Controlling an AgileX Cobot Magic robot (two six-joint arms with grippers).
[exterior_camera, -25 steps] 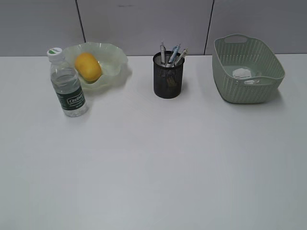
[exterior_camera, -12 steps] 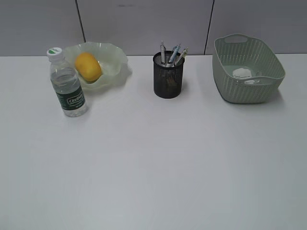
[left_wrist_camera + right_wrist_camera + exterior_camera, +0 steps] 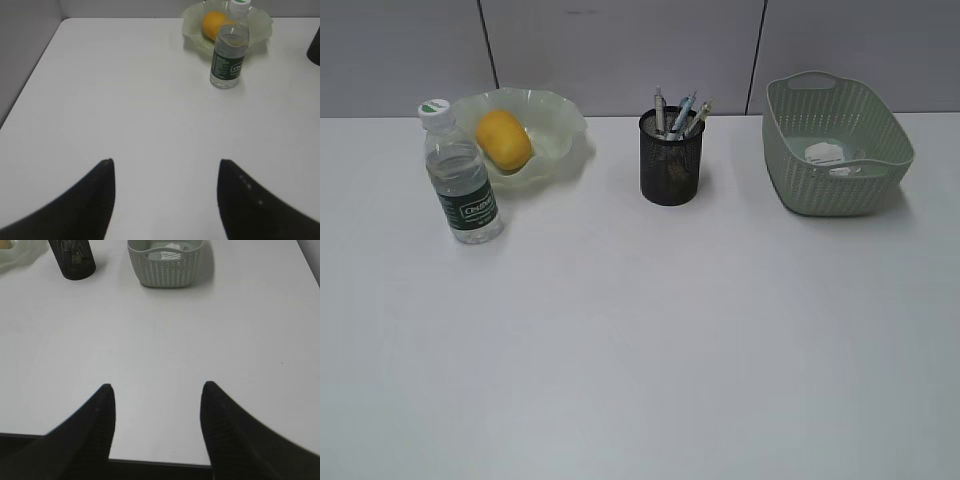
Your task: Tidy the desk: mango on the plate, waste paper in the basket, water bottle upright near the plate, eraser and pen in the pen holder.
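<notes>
The mango [image 3: 503,139] lies on the wavy green plate [image 3: 558,118] at the back left of the white surface [image 3: 640,340]. The water bottle [image 3: 459,177] stands upright just in front of the plate, cap up, very near its rim. The black mesh pen holder [image 3: 671,160] stands in the middle at the back with a few pens [image 3: 680,113] poking out of the top. I cannot see an eraser; if it is in the holder, the mesh hides it. The green basket [image 3: 840,190] sits at the back right, and the white waste paper [image 3: 823,152] lies inside it on the bottom. So I think the tidy-up is done, or nearly done, because each thing seems to be in its right place. Both arms are far from the things, near the front edge of the surface. The left pincer [image 3: 165,175] is wide and holds nothing. The right pincer [image 3: 156,395] is wide too, and it is empty. Compared with the pictures from a moment before, none of the things on the surface have moved at all. The outside view shows no arm then or now. That fits with the work being over and the arms just resting back at home.
</notes>
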